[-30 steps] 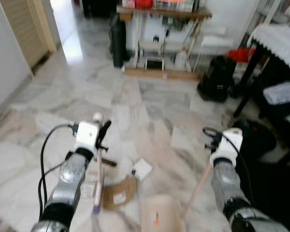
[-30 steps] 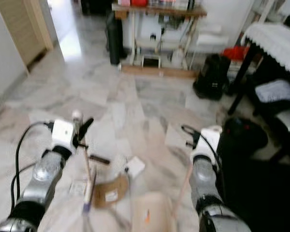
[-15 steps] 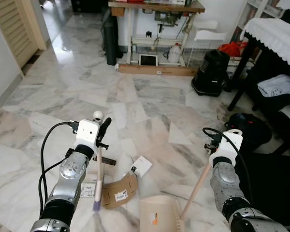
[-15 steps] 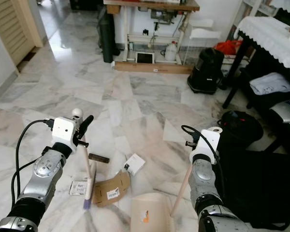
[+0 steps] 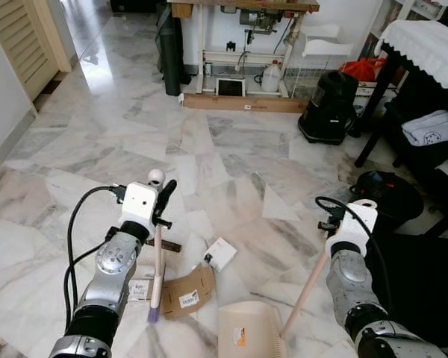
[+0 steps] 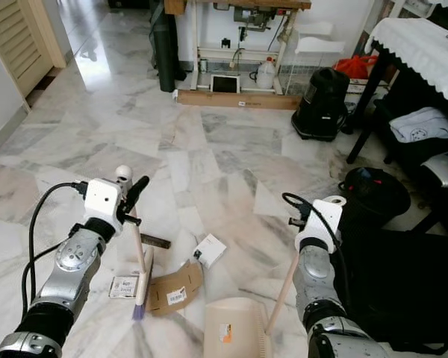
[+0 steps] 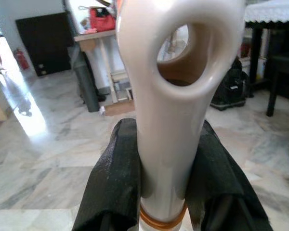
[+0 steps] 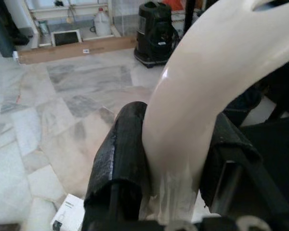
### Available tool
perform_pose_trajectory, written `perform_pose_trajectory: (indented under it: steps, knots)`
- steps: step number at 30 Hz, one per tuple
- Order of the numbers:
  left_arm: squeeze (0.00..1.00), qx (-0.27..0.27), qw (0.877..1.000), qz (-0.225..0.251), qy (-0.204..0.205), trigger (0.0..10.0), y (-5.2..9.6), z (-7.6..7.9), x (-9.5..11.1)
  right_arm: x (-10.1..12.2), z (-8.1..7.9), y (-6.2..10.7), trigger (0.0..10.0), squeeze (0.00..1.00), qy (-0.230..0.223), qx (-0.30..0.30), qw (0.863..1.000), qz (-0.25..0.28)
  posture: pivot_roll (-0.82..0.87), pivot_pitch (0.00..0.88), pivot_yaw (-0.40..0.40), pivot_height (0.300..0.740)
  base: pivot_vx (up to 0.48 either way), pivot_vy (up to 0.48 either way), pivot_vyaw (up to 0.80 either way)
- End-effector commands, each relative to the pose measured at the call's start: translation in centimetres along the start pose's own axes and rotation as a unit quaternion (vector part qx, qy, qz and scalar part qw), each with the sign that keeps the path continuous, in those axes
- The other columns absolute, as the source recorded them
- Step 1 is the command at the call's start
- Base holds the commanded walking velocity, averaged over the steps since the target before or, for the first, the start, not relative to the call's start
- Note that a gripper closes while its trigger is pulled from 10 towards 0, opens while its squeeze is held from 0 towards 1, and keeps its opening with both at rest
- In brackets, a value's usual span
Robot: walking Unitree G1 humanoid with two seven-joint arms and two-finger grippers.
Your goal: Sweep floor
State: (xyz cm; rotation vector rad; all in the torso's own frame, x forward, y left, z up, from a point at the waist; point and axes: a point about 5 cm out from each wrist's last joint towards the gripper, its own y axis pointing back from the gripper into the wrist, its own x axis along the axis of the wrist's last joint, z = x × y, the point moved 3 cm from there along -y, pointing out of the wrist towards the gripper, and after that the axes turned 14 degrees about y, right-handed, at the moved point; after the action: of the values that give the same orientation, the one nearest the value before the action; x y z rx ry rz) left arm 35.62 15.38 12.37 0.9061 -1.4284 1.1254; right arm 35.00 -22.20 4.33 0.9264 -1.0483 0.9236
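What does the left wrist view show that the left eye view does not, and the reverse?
Left wrist view: the two black fingers pressed against the cream plastic broom handle, with its hanging hole. Left eye view: the flattened brown cardboard piece, the small white box, the beige dustpan and the right gripper on its long handle. Both share the left gripper, the broom handle and the grey-veined marble floor.

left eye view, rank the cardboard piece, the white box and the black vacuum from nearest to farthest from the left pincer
From the left pincer:
1. White box, on the floor just right of it.
2. Cardboard piece, below it by the broom head; close to the box's distance, so hard to call.
3. Black vacuum, far off at the right.
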Motion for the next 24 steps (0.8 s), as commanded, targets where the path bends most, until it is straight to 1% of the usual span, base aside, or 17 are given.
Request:
perform_pose_trajectory:
  steps: [1, 5, 16, 24]
  knots:
    - [0.0, -0.006, 1.0, 0.022, -0.013, 10.0, -0.37, -0.06, 1.14, 0.43, -0.07, -0.1, 10.0, 0.0, -0.006, -0.002, 1.0, 0.008, 0.03, 0.0, -0.021, 0.74, 0.0, 0.277, 0.0]
    - [0.0, -0.006, 1.0, 0.023, -0.013, 10.0, -0.45, -0.05, 1.23, 0.47, -0.17, -0.12, 10.0, 0.0, -0.006, -0.001, 1.0, 0.008, 0.03, 0.0, -0.021, 0.74, 0.0, 0.48, 0.0]
    - [0.0, -0.012, 0.999, 0.028, -0.025, 10.0, -0.47, 0.13, 1.47, 0.47, -0.22, -0.1, 10.0, 0.0, -0.007, -0.001, 1.0, 0.008, 0.03, 0.0, -0.019, 0.74, 0.0, 0.0, 0.0]
    - [0.0, -0.014, 0.999, 0.03, -0.025, 10.0, -0.6, 0.27, 1.59, 0.46, -0.01, -0.13, 10.0, 0.0, -0.008, -0.004, 1.0, 0.008, 0.03, 0.0, -0.018, 0.74, 0.28, 0.0, 0.0]
